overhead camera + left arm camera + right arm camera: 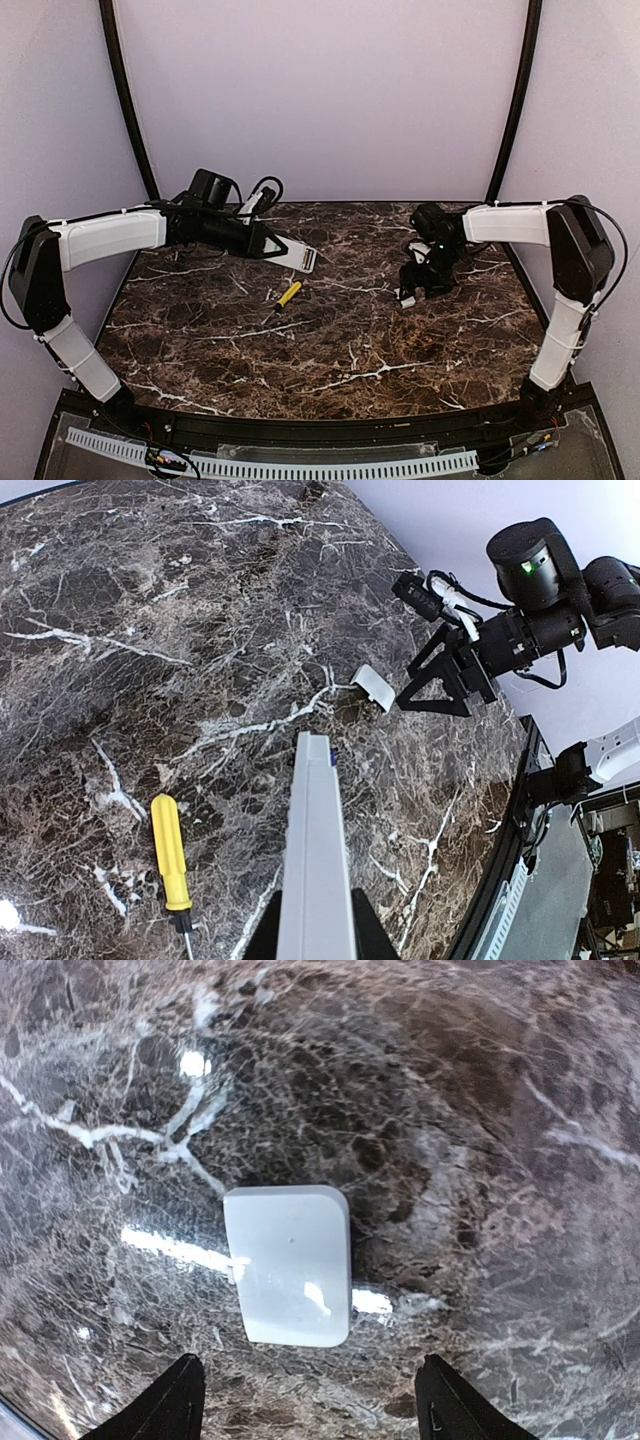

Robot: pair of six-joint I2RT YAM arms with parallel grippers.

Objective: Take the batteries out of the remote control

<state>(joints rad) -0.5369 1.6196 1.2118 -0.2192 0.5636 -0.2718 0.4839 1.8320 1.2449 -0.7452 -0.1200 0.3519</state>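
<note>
My left fingers [366, 936] grip the remote [315, 860], its long side pointing out toward the white cover [290, 1265]. My right fingers [172, 1400] stand open over that cover.

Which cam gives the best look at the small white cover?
Right wrist: the cover fills mid-frame, flat on the marble, ahead of the open right gripper. Left wrist shows it small and distant beside that gripper. Top external shows at most a white sliver under it.
</note>
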